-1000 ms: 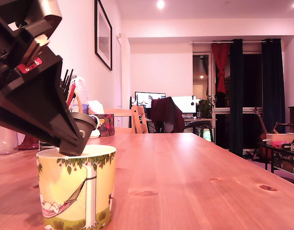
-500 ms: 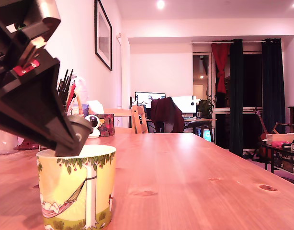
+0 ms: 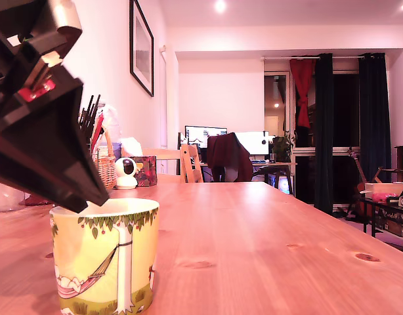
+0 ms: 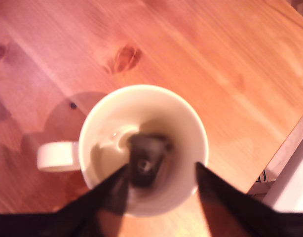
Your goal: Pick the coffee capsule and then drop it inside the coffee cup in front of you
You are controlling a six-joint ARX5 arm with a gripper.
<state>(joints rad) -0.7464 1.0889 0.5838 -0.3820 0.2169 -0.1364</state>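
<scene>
- The gripper (image 3: 96, 200) is seen at the exterior view's left, tips just above the coffee cup (image 3: 104, 259); in the wrist view its jaws are spread, nothing held.
- The coffee capsule (image 4: 145, 160) is seen blurred inside the cup.
- A white camera-like gadget (image 3: 125, 172) is seen behind on the wooden table (image 3: 267, 243).

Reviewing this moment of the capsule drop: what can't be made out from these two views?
- Coffee capsule: wrist view, motion-blurred; landed or falling, unclear.
- Coffee cup interior: exterior view, hidden by its own wall.
- Gripper: fingers cut off by the wrist frame's edge; the exterior view shows one dark mass.
</scene>
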